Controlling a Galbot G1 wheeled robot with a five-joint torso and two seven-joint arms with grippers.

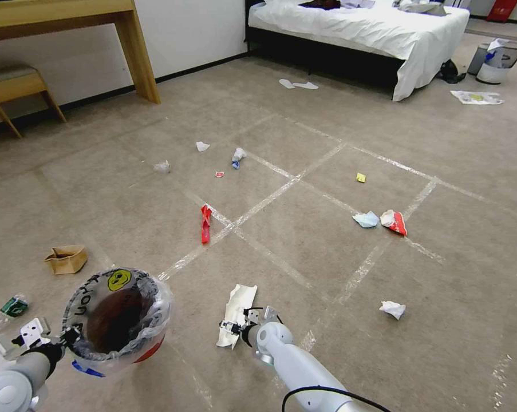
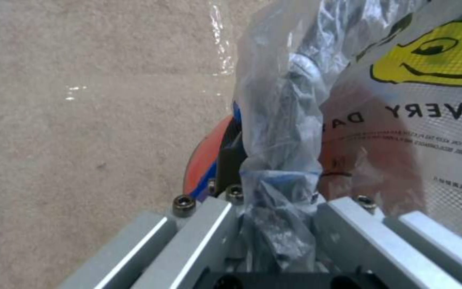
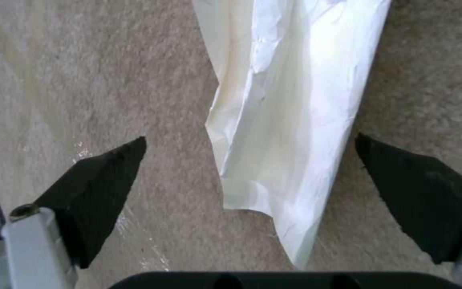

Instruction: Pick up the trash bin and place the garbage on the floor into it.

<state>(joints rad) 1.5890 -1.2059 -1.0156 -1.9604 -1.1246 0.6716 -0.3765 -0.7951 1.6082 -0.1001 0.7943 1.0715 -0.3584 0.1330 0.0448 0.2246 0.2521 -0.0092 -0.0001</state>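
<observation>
Near left, held off the beige-brown short-pile carpet floor [image 1: 304, 229] with its grid of shiny clear tape strips: small round trash bin [image 1: 118, 317], red body, black rim, crinkly clear plastic liner with black lettering and a yellow smiley spilling over the edge. Mouth tilted up toward the head camera, dark inside. Left end effector [image 1: 69, 337] clamped tight on rim and bunched liner at the bin's near-left side; in the left wrist view, metal fingers [image 2: 204, 228] pressed either side of the gathered plastic.

Near centre, just right of the bin: right end effector [image 1: 239, 327] low over a long crumpled white sheet of paper [image 1: 235, 315] lying flat on the floor. Black fingertips [image 3: 102, 176] spread wide, one each side of the paper's near end [image 3: 290, 132], gripping nothing.

Further out on the floor: brown paper bag [image 1: 67, 258] at left, red wrapper [image 1: 205, 223] on a tape line, light-blue mask [image 1: 366, 219] beside a red-and-white wrapper [image 1: 394, 221], crumpled white tissue [image 1: 393, 309] at right.
</observation>
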